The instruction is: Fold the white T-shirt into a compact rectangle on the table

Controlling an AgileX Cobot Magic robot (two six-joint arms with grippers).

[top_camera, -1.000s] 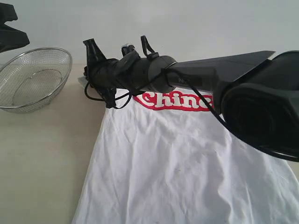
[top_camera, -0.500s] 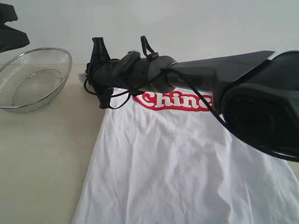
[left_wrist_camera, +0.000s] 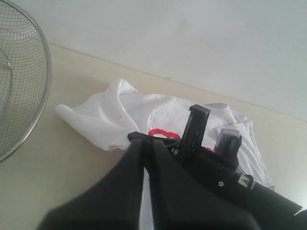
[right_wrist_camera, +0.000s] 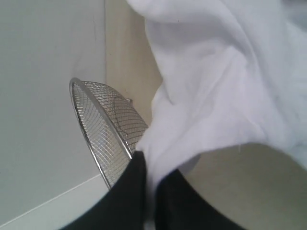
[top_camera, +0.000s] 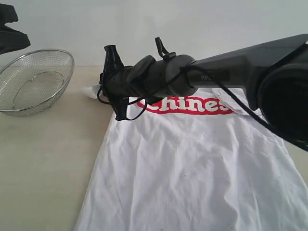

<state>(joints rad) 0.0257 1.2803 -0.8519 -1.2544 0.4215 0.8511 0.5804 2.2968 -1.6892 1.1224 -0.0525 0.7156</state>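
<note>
The white T-shirt (top_camera: pixel 192 168) lies spread on the pale tabletop (top_camera: pixel 43 159). Its lower part is nearest, running out of sight at the near edge. The cloth is wrinkled all over, and the left side edge slants from near-left up toward the far end. Farther along, a red band (top_camera: pixel 192 104) with white letters crosses the chest, partly covered from above.

Over that far part my right arm (top_camera: pixel 226 72) reaches in from the right and crosses past the middle to the shirt's far-left corner. My right claw (right_wrist_camera: pixel 152 167) is pressed together there, pinching a fold of the white cloth. In my right wrist view the fabric comes up out of the dark fingers (right_wrist_camera: pixel 129 191) and hangs in loose folds above the tabletop. Just left of that claw a bunched sleeve (top_camera: pixel 90 91) pokes out onto the bare tabletop.

At the far left stands a wire-mesh bowl (top_camera: pixel 33 79), well apart from the shirt. My left claw (left_wrist_camera: pixel 146 143) is pressed together with nothing in it. It is raised at the far left, near the bowl, and points toward the bunched sleeve. Behind everything runs a plain pale wall (top_camera: pixel 192 24).
</note>
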